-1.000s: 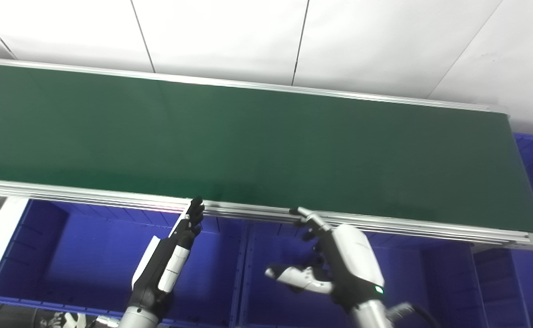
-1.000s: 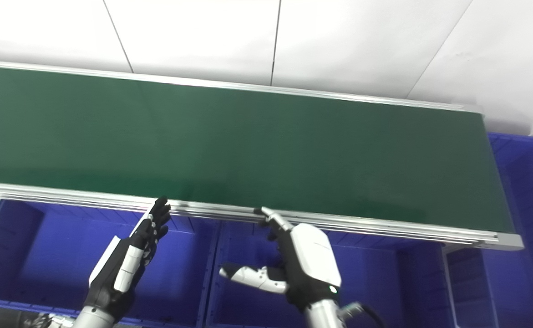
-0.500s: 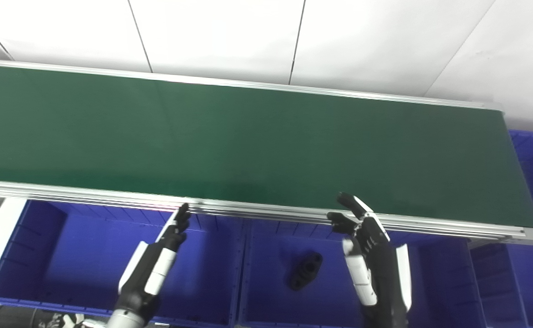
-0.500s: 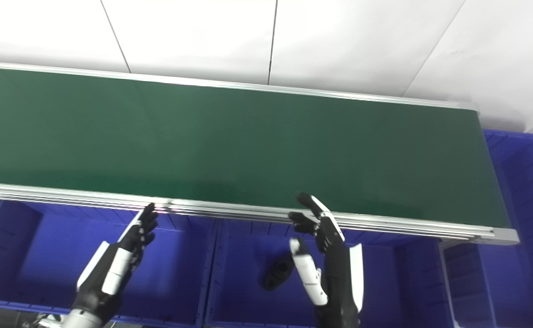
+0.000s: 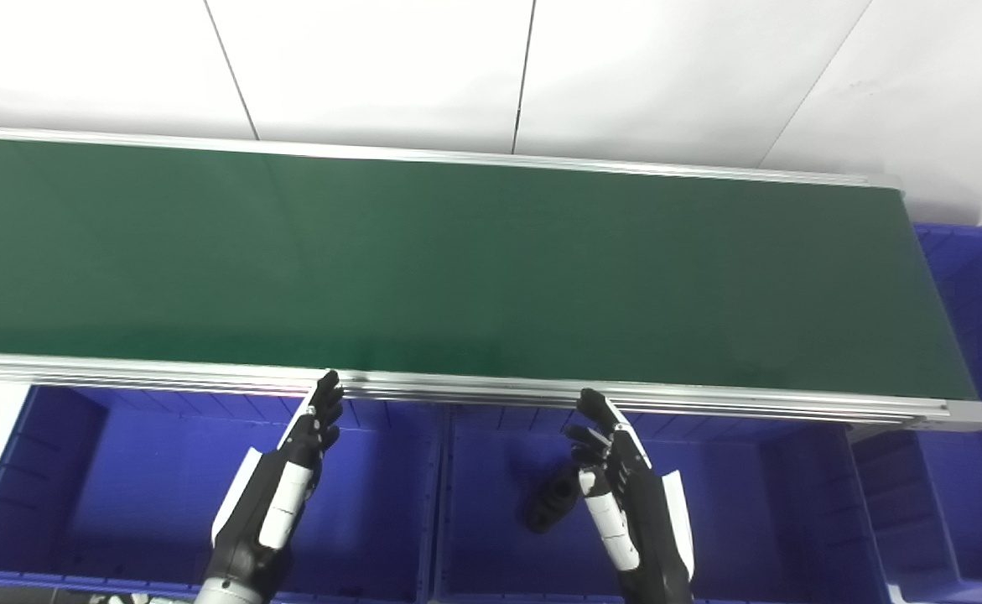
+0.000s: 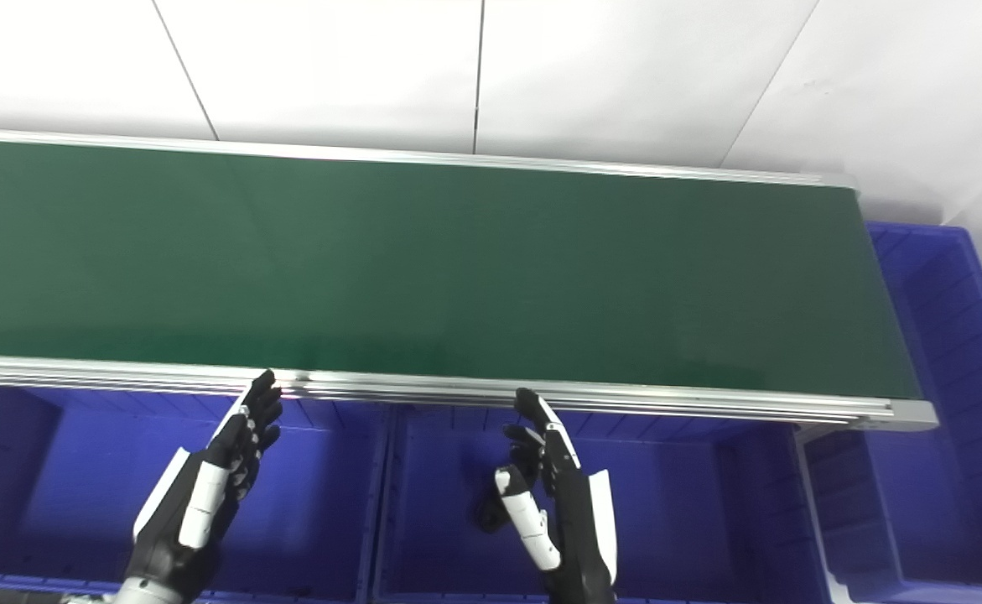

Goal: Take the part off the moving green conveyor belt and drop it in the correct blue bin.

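Note:
A black part (image 5: pixel 551 506) lies on the floor of the middle blue bin (image 5: pixel 742 503), partly hidden by my right hand in the right eye view. My right hand (image 5: pixel 629 512) is open and empty, fingers straight, held over that bin just right of the part. My left hand (image 5: pixel 285 495) is open and empty, fingers straight, over the left blue bin (image 5: pixel 122 495), fingertips near the conveyor's front rail. The green conveyor belt (image 5: pixel 457 268) carries no part that I can see.
The belt's aluminium front rail (image 5: pixel 709 401) runs just above both hands. Another blue bin (image 5: pixel 981 335) stands at the belt's right end. A white wall is behind the belt.
My right hand turned from palm-down over the middle bin to upright with fingers straight, uncovering the black part in the bin. The left hand dropped slightly. The camera shifted a little.

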Tool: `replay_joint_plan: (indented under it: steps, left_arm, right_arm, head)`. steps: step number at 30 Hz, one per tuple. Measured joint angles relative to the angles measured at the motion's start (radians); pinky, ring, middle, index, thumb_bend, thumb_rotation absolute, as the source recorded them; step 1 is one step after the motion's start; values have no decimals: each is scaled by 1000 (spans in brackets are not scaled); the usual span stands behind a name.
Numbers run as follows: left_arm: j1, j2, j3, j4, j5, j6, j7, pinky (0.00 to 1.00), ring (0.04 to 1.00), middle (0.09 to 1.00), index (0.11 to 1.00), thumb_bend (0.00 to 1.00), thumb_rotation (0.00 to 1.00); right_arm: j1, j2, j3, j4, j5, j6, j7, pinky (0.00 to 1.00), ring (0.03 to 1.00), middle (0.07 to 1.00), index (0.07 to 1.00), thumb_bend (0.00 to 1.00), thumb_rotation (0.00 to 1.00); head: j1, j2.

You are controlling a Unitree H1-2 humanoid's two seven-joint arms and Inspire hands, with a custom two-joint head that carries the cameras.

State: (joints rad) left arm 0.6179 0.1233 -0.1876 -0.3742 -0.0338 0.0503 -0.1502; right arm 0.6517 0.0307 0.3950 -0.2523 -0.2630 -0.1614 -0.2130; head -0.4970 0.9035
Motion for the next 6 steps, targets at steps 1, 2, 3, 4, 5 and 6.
replay_joint_plan:
  steps: [1, 2, 3, 4, 5, 6]
  left_arm:
    - [2, 0, 0, 0, 0, 0, 0, 1000, 1000, 1000, 1000, 734, 1000]
    - [3, 0, 0, 0, 0, 0, 0, 1000, 1000, 1000, 1000, 738, 1000]
    - [3, -1, 0, 0, 0, 0, 0, 1000, 1000, 1000, 1000, 742, 1000]
    - [4, -1, 1, 0, 0, 0, 0, 1000, 1000, 1000, 1000, 742, 1000]
    - [4, -2, 1, 0, 0, 0, 0, 1000, 1000, 1000, 1000, 742, 1000]
    - [4, -2, 2, 0, 0, -1, 0, 1000, 1000, 1000, 1000, 742, 1000]
  right_arm:
    - [0, 0, 0, -1, 0, 0, 1, 763, 794, 875, 875, 793, 941]
    - [0, 0, 0, -1, 0, 1, 2, 767, 798, 876, 875, 792, 939]
    - [0, 0, 0, -1, 0, 3, 3, 769, 801, 878, 876, 787, 937]
    - [0, 0, 0, -1, 1, 4, 4, 768, 801, 879, 875, 785, 936]
    - [0, 0, 0, -1, 2, 4, 4, 768, 801, 879, 875, 785, 937]
    - [0, 0, 0, -1, 3, 5, 4, 768, 801, 878, 875, 786, 939]
  head:
    - [3, 2]
    - [5, 2]
    - [5, 2]
    - [0, 2]
    - [0, 2]
    - [0, 2]
